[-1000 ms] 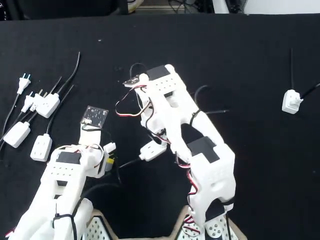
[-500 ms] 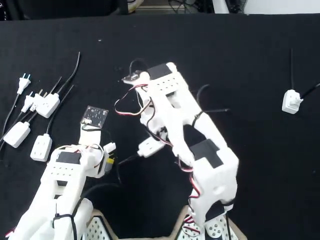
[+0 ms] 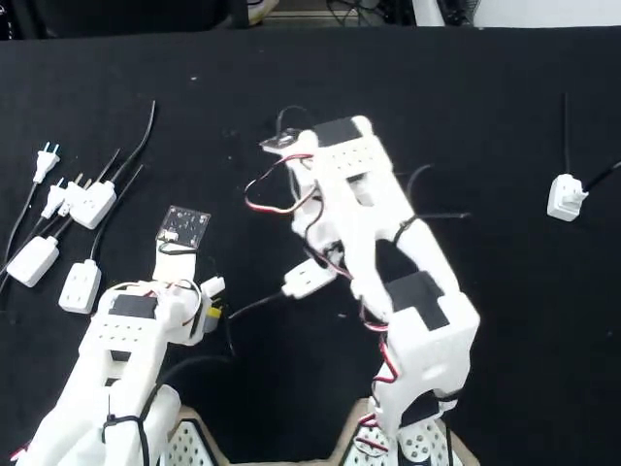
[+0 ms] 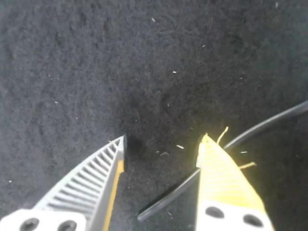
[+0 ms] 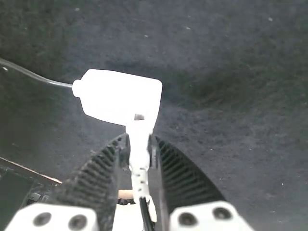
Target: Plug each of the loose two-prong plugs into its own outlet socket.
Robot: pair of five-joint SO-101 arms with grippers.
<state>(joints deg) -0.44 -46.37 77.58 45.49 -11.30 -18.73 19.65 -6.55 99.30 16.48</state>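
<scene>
Plug butted against white socket, mid-surface; right hand clamped on plug; left hand spread apart, holding nothing, black cable under it; more sockets far left

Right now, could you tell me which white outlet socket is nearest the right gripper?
The middle socket: the right gripper clamps the plug meeting it. The other sockets lie apart at the table's left and right edges.

Black table strewn with white plugs and sockets.
Corded plugs and outlet sockets lie clustered near its left edge; a lone white socket lies far right.
</scene>
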